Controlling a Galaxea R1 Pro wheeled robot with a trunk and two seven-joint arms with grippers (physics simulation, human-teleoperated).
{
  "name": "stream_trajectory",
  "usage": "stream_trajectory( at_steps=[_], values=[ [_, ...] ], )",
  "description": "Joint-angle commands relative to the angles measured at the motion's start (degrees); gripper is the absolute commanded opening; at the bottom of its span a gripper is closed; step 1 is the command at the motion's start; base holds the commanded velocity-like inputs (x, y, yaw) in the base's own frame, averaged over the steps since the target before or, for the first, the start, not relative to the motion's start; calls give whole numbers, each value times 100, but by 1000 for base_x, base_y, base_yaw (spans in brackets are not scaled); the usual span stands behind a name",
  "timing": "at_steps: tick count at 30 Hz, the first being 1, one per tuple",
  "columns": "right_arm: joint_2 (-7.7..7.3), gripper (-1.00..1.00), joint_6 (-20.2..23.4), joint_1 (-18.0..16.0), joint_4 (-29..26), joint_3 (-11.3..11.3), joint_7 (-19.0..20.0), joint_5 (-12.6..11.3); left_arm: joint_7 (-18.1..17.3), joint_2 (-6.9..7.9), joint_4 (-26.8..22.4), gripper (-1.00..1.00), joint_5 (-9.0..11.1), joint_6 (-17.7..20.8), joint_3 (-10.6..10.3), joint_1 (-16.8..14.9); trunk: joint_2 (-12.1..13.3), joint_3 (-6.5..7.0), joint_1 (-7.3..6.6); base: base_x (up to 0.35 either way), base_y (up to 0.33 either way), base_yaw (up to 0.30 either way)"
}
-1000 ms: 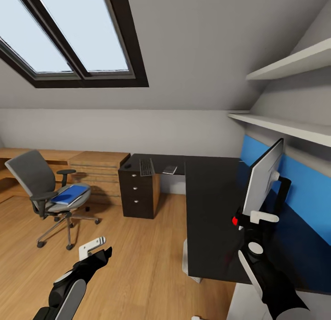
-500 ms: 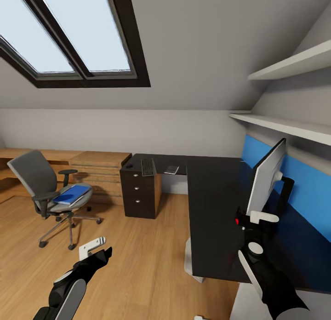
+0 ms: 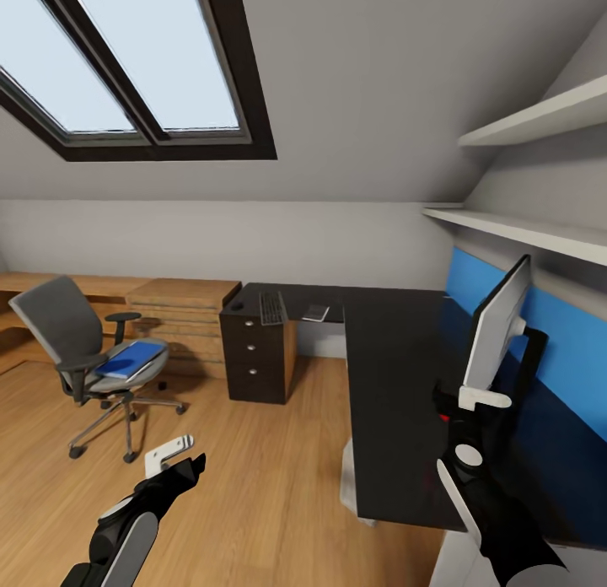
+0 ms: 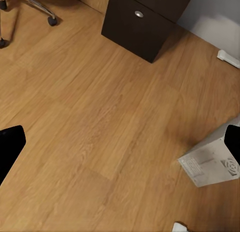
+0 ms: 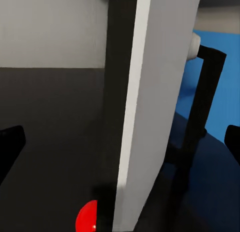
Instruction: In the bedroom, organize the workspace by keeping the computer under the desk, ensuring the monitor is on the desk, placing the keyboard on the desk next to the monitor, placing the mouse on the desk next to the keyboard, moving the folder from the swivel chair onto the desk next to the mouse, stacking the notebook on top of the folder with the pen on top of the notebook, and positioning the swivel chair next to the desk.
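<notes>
Right gripper [image 3: 464, 399] first: we see its two fingers spread wide apart, and between them stands the lower edge of the monitor [image 3: 499, 330], though we cannot tell whether the pads actually touch it. Along the right wrist view the monitor [image 5: 150, 107] is seen edge-on, silver-grey back facing the blue wall panel [image 5: 220, 87], its thin black stand [image 5: 202, 107] behind it and a red dot [image 5: 86, 217] at the lower corner. Over on our other side the left gripper [image 3: 173, 452] hangs above the wooden floor [image 3: 253, 469], fingers parted and holding nothing; its wrist view looks down at a grey box [image 4: 209, 162] lying on the floor [image 4: 100, 127]. Moving outward, the monitor stands upright on the near wing of the desk [image 3: 396, 376], close to the wall. Farther back, the keyboard [image 3: 271, 307] lies on the far wing above the drawer unit [image 3: 255, 355]. Well apart to the left, the swivel chair [image 3: 80, 351] carries the folder [image 3: 128, 358] on its seat.
</notes>
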Motion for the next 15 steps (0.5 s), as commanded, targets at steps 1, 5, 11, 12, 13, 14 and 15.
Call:
stream_trajectory(
  at_steps=[1, 5, 11, 12, 13, 14, 15],
  values=[
    [-7, 100, -17, -5, 2, 25, -38, -33, 59, 6, -8, 100, 58, 5, -13, -5, -4, -8, 3, 180, 0, 0],
    [-10, 100, 18, -5, 5, 21, -41, -33, 59, 6, -8, 100, 56, 4, -13, -5, -4, -8, 3, 108, 0, 0],
    [-16, 100, 70, -5, 16, 14, -45, -38, 59, 4, -8, 100, 54, -5, -13, -6, -4, -8, 3, 161, -25, 0],
    [-16, 100, 72, -5, 18, -12, -45, -38, 59, 4, -8, 100, 56, -4, -13, -6, -4, -8, 3, 41, -8, 0],
    [-16, 100, 72, -5, 19, -33, -45, -37, 59, 5, -8, 100, 56, -4, -13, -5, -4, -8, 3, 33, -6, 0],
    [-16, 100, 76, -5, 20, -93, -44, -35, 59, 5, -8, 100, 57, -3, -13, -5, -4, -8, 3, 21, -4, 0],
    [-13, 100, 90, -7, 23, -242, -40, -34, 59, 5, -8, 100, 58, -3, -13, -7, -4, -8, 3, 9, -2, 0]
  ],
)
